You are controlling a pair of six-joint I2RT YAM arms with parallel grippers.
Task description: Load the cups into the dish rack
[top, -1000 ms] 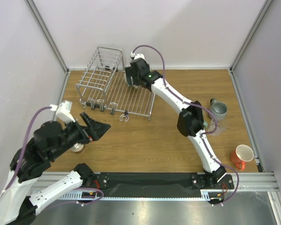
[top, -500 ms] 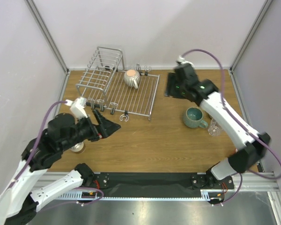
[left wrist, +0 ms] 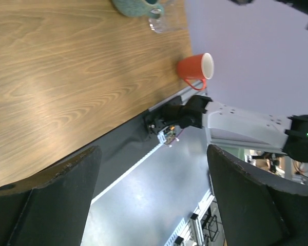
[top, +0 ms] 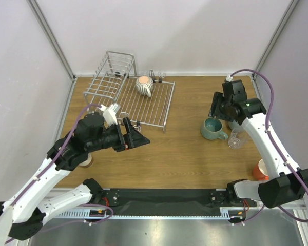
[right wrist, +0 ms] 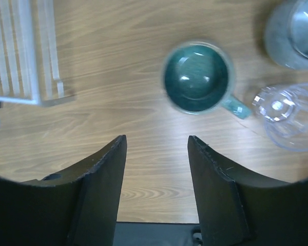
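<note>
The silver wire dish rack [top: 109, 87] stands at the back left, its corner also in the right wrist view [right wrist: 25, 56]. A ribbed grey-white cup [top: 145, 86] lies on its flat grid. A teal mug [top: 212, 128] [right wrist: 196, 78] stands upright on the table right of centre, with a clear glass [top: 237, 139] [right wrist: 287, 115] beside it and a grey cup [right wrist: 292, 31] behind. My right gripper [top: 215, 106] [right wrist: 156, 148] hovers open and empty just behind the teal mug. An orange-red mug [top: 260, 169] [left wrist: 195, 69] sits near the front right. My left gripper [top: 138, 137] [left wrist: 154, 195] is open and empty, in front of the rack.
A small beige cup [top: 84, 162] peeks out under the left arm near the front left edge. Walls close in the table at the back and sides. The black strip with the arm bases [top: 164, 197] runs along the near edge.
The right arm swung from the rack to the right, leaving the ribbed cup on the grid, and its jaws narrowed. The left arm moved rightward toward the table's middle.
</note>
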